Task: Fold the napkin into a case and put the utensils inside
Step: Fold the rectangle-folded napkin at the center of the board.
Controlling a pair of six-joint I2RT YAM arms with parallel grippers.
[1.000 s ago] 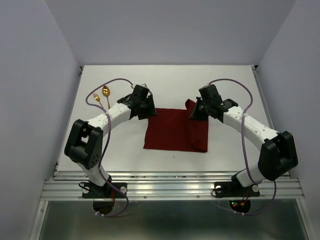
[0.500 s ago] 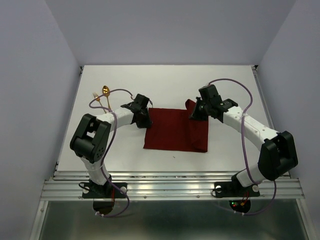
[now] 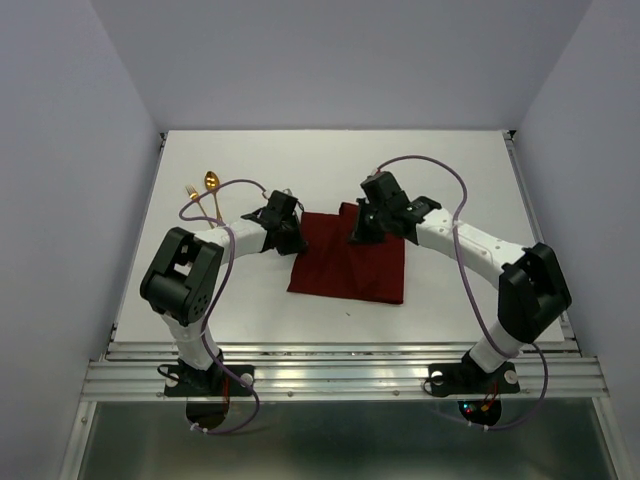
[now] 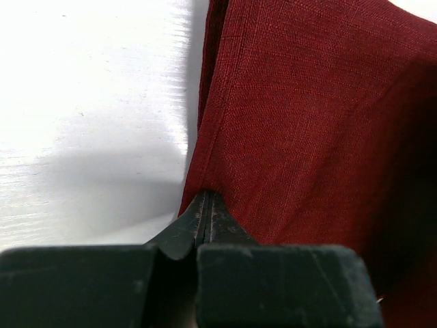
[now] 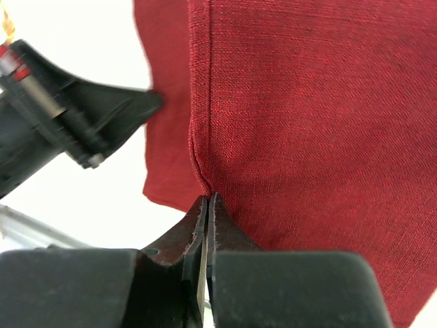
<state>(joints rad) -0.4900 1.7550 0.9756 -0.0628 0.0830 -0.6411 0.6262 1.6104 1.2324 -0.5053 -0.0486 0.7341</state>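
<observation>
The dark red napkin (image 3: 345, 268) lies mid-table with its right part lifted and folded over toward the left. My left gripper (image 3: 297, 234) is shut on the middle of the napkin's left edge; in the left wrist view the cloth (image 4: 307, 123) runs up from the shut tips (image 4: 207, 195). My right gripper (image 3: 353, 224) is shut on the hem of the folded-over flap, and the right wrist view shows that hem (image 5: 198, 137) pinched at the tips (image 5: 207, 197). The gold spoon (image 3: 212, 181) and gold fork (image 3: 192, 194) lie at the far left, apart from the cloth. No case shape shows.
The left arm's cable (image 3: 225, 186) loops over the utensils' handles. In the right wrist view the left arm's black wrist (image 5: 61, 116) sits close beyond the napkin's edge. White table (image 3: 450, 170) surrounds the cloth; a metal rail (image 3: 340, 375) runs along the near edge.
My left gripper has dropped to the middle of the napkin's left edge and shut on it. My right gripper has carried its corner leftward, folding the right part over the middle.
</observation>
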